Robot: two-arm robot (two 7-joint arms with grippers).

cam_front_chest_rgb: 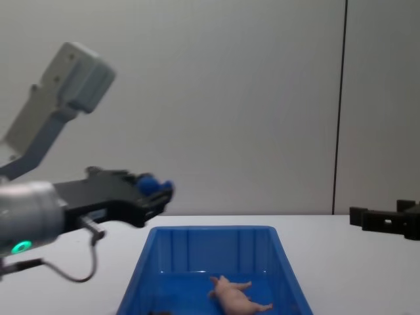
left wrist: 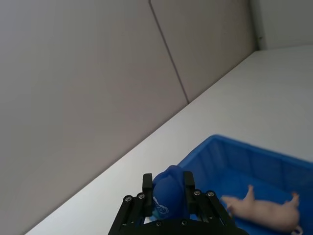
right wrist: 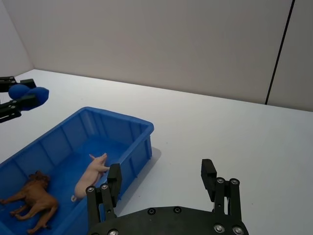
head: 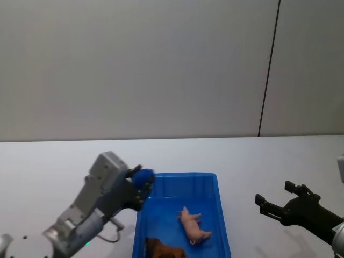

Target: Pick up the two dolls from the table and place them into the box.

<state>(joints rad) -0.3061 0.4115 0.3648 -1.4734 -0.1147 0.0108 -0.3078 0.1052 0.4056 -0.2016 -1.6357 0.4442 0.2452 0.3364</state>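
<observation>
- Blue plastic box (head: 222,226) already holds two animals: the pink pig (head: 193,224) lies on its side mid-floor, the brown lion (head: 164,249) at the near end.
- Left gripper (head: 141,181) hovers above the box's far-left corner, its fingers pinched on a small blue object (left wrist: 168,192) I cannot identify.
- My judgement: move that gripper further over the open box before releasing, so the object lands inside, not on the rim.
- Right gripper (head: 275,199) hangs over the white bench (head: 269,161) to the box's right, jaws spread wide, empty.

Plain grey wall (head: 134,64) (panelled), dark vertical seam (head: 269,67).
</observation>
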